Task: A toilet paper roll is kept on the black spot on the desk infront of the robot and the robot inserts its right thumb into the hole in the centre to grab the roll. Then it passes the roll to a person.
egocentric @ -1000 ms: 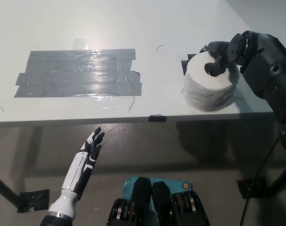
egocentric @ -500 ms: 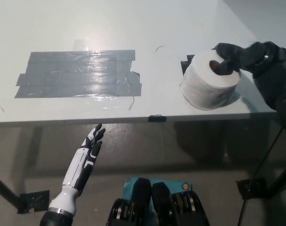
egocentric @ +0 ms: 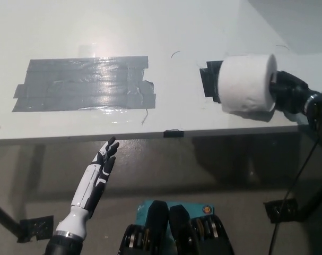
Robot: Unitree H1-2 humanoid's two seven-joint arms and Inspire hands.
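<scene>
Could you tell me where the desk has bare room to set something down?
Bare desk runs along the far side, beyond the grey tape patch, and between that patch and the black spot. The right end is crowded: the right hand holds the roll there. The left hand is held up in front of the near edge.

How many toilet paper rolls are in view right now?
1. The toilet paper roll is turned on its side above the desk's right end, held by the right hand. None other shows.

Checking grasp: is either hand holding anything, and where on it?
Right hand holds the toilet paper roll at its right end, by the core hole. Left hand is open.
</scene>
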